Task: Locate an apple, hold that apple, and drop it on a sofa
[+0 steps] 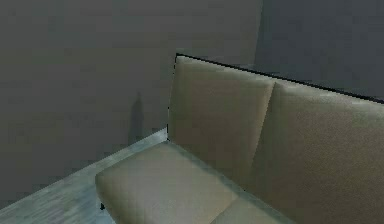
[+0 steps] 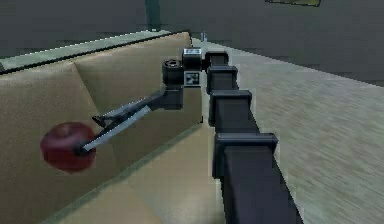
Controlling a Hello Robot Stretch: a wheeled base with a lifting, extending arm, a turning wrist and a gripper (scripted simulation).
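Observation:
A red apple hangs at the far end of my gripper, in front of the sofa's backrest and above its seat, so the gripper holds the apple. The dark arm reaches up from the bottom edge over the tan sofa. Two white marked squares sit at the wrist. In the forward view the same tan sofa runs from the middle to the right, with two seat cushions and two back cushions showing.
A dark grey wall stands behind and left of the sofa, with a strip of pale floor along its foot. In the arm side view, light floor lies beyond the sofa's right end, under a dark wall.

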